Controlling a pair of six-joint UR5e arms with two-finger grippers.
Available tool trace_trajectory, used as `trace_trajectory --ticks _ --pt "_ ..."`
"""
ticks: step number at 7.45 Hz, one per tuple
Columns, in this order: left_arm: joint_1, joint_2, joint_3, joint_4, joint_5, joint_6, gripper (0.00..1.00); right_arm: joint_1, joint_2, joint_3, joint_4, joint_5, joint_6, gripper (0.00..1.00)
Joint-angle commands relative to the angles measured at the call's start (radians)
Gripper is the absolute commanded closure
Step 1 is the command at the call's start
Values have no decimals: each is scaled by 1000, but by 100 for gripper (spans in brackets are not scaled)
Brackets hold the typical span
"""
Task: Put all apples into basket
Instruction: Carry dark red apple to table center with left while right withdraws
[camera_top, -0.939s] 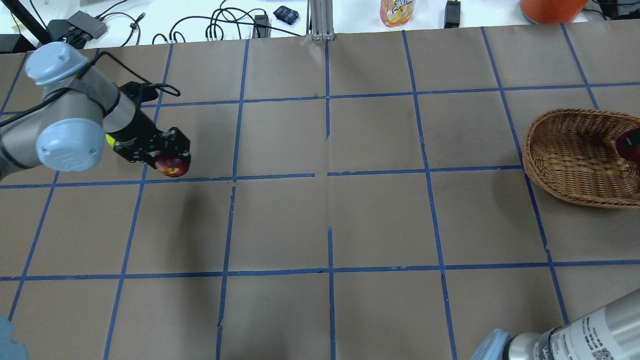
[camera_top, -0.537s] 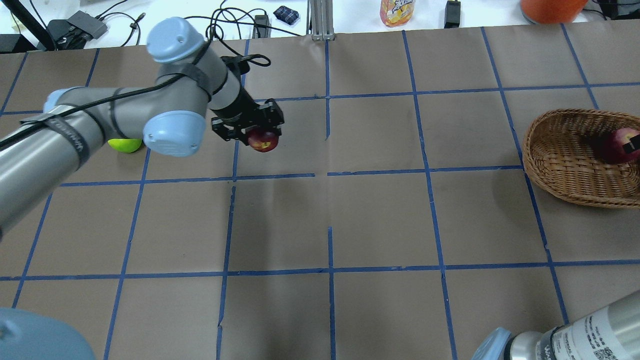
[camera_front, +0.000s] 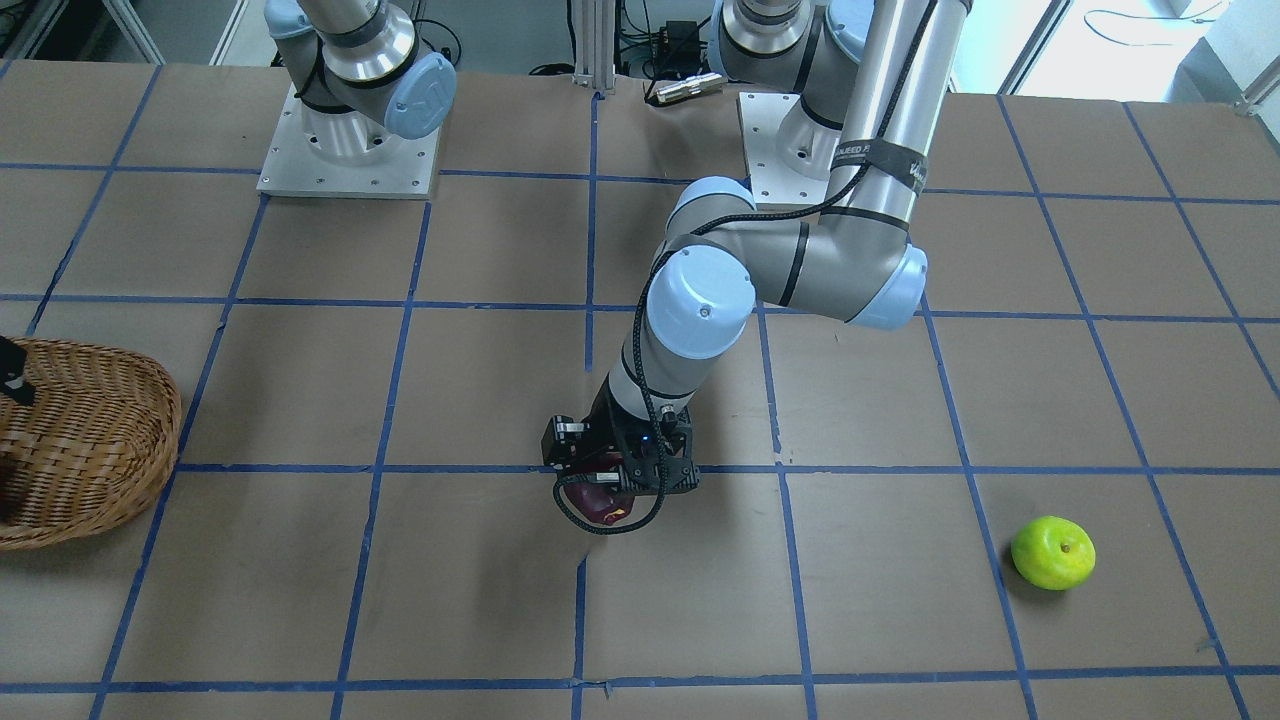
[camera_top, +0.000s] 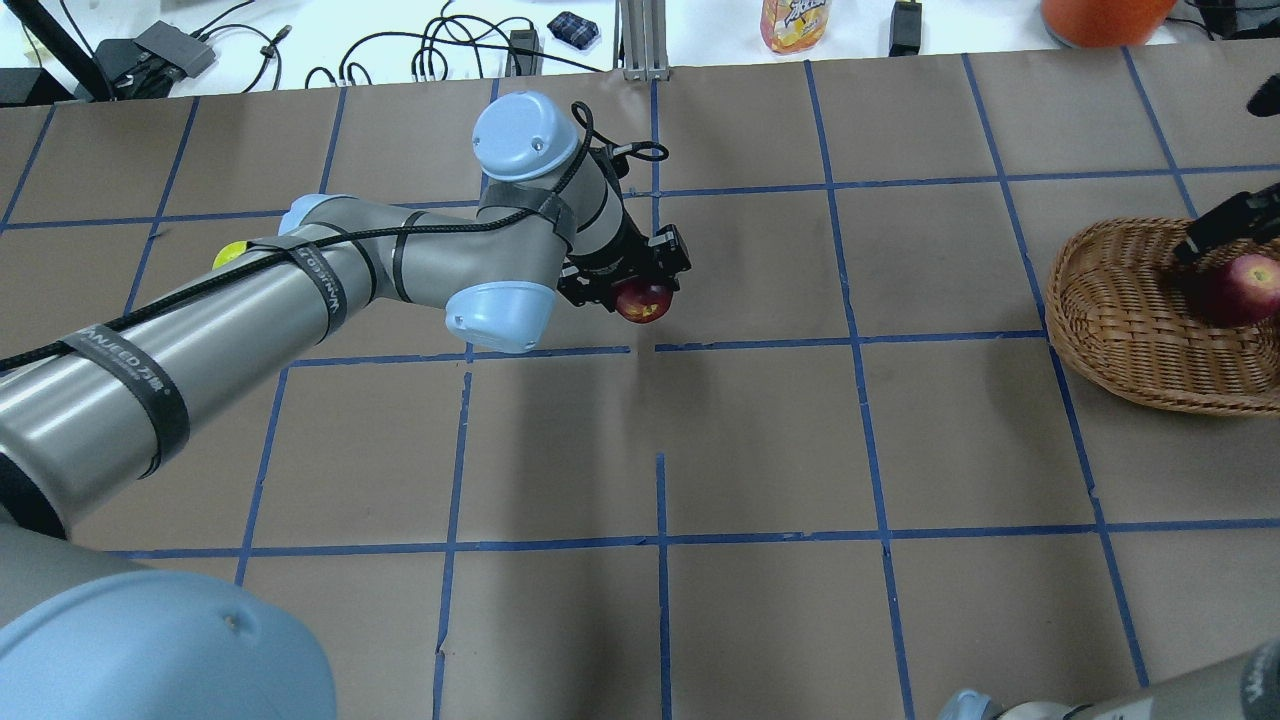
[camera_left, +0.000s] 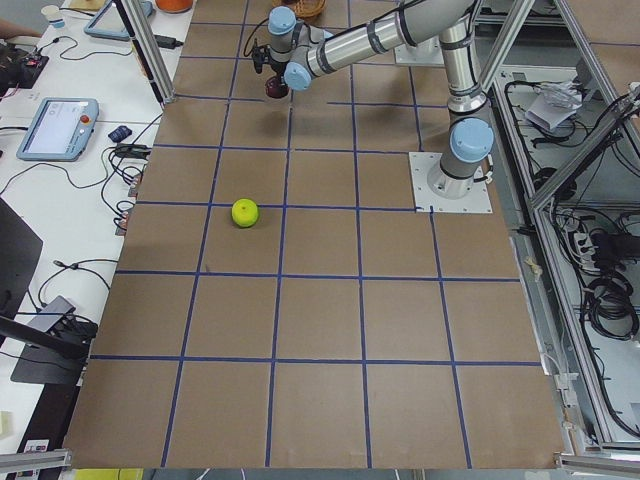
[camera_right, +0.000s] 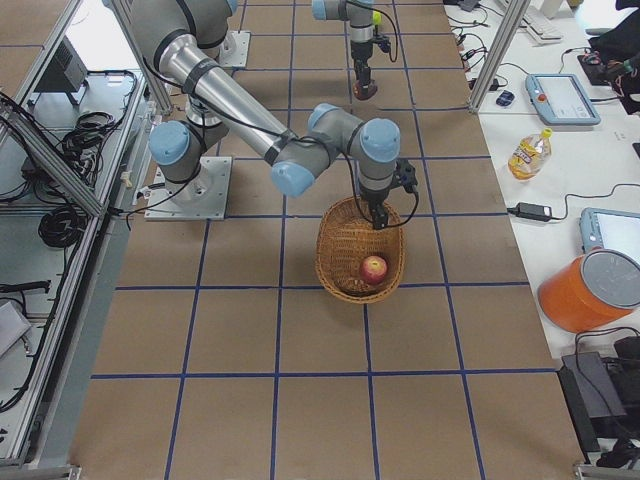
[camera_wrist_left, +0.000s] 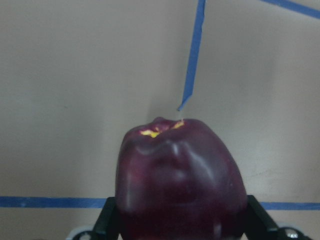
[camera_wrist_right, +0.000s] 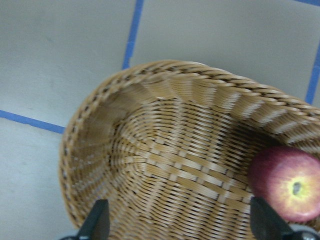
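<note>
My left gripper (camera_top: 640, 292) is shut on the dark purple-maroon apple (camera_top: 643, 303) and holds it above the table's middle; the left wrist view shows this apple (camera_wrist_left: 180, 175) between the two fingers. The red apple (camera_top: 1245, 288) lies inside the wicker basket (camera_top: 1100, 340) at the right edge. My right gripper (camera_wrist_right: 180, 225) hovers over the basket (camera_wrist_right: 150, 150), open and empty, with the red apple (camera_wrist_right: 290, 185) below it. The yellow-green apple (camera_front: 1052, 552) sits alone on the table on my left side.
The table is brown paper with a blue tape grid. A juice bottle (camera_top: 793, 22), cables and an orange tub (camera_top: 1100, 18) lie beyond the far edge. My left arm's elbow (camera_top: 500, 315) stretches across the left half.
My left arm swung rightward from the far left to the table's middle with the maroon apple. My right gripper let go of the red apple in the basket and drew away.
</note>
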Motion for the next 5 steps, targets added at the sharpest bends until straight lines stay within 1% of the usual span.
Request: trace_trajectory --ticks 1,2,3,4,5 --pt "-15 -25 -4 16 2 -5 0 252 -30 3 33 -20 394 0" --pt "-9 16 -9 22 1 6 0 356 -26 3 25 -20 573 0" --pt "16 48 -12 -2 5 14 0 453 -16 1 10 -19 731 0" --pt "84 86 -10 -67 -1 55 0 506 -3 1 -21 -61 795 0" --pt "183 145 -9 -179 -1 230 0 531 29 4 -62 -61 813 0"
